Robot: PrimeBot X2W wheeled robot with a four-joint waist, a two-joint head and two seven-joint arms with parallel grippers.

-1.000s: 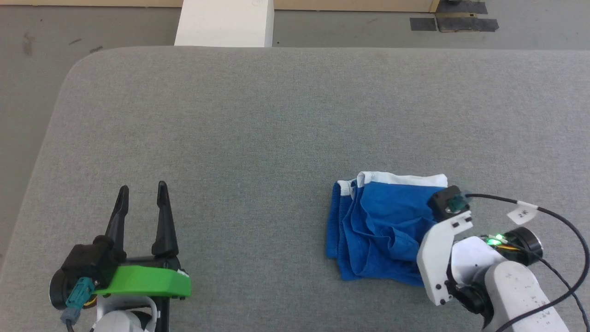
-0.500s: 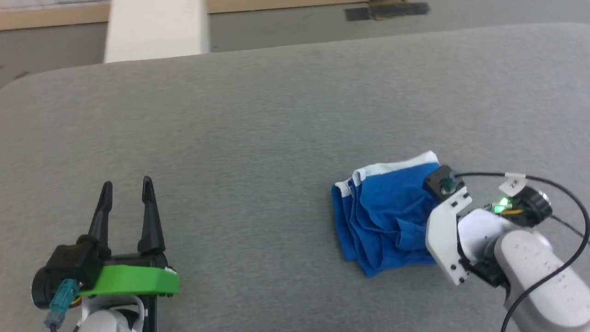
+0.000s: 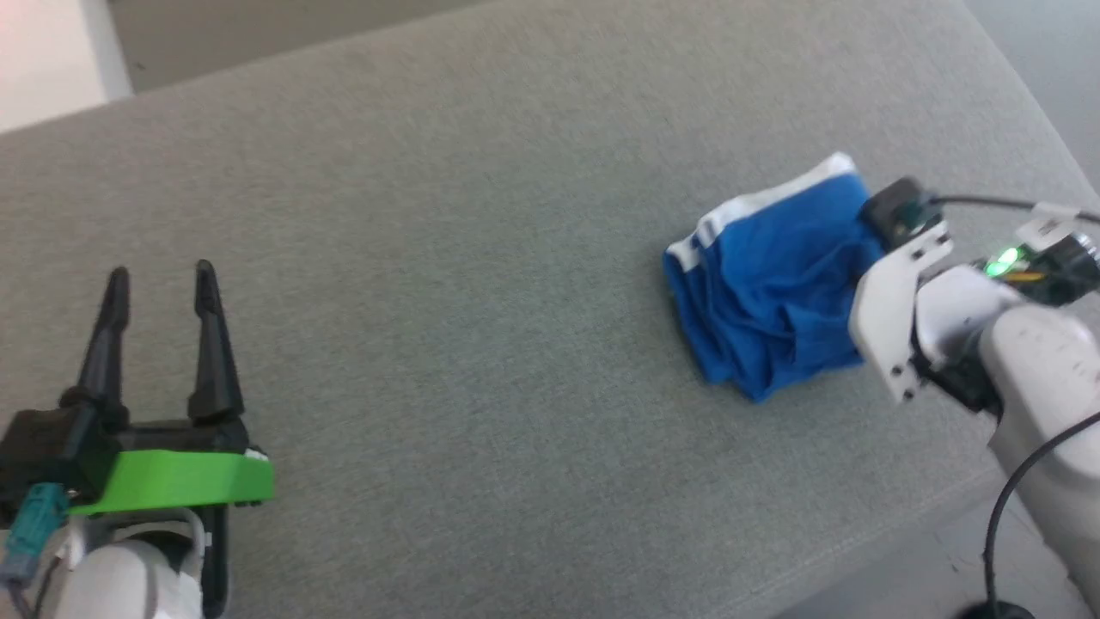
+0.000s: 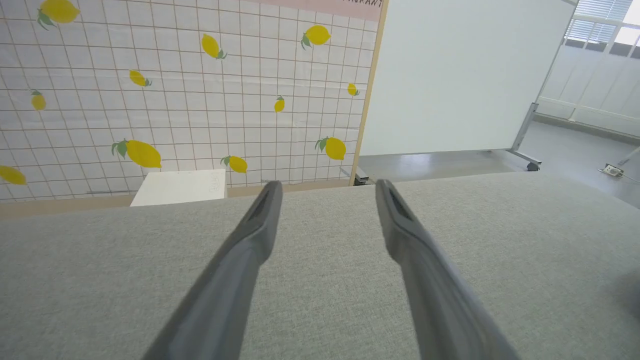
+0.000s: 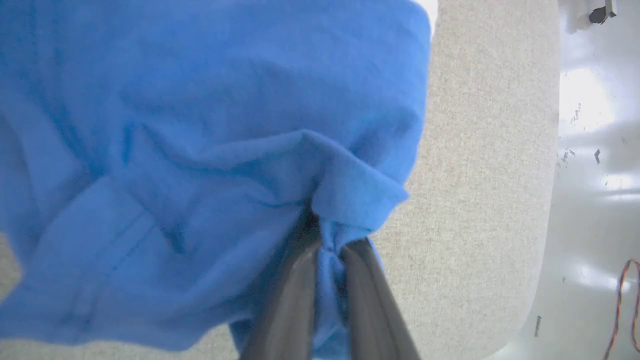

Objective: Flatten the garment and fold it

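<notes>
The garment, bright blue with white bands along its far edge, lies bunched on the grey table at the right. In the right wrist view my right gripper is shut on a fold of the garment, blue cloth pinched between its two dark fingers. In the head view that arm's white wrist covers the garment's right side and hides the fingers. My left gripper stands open at the lower left, far from the garment, with nothing between its fingers.
The grey padded table ends close to the right of the garment, with pale floor beyond its rounded edge. A white box and a lemon-patterned wall stand past the table's far edge. A black cable hangs off the right arm.
The right gripper has shut on a fold of the garment. The head camera has swung, so the whole picture has shifted. The left gripper stays open.
</notes>
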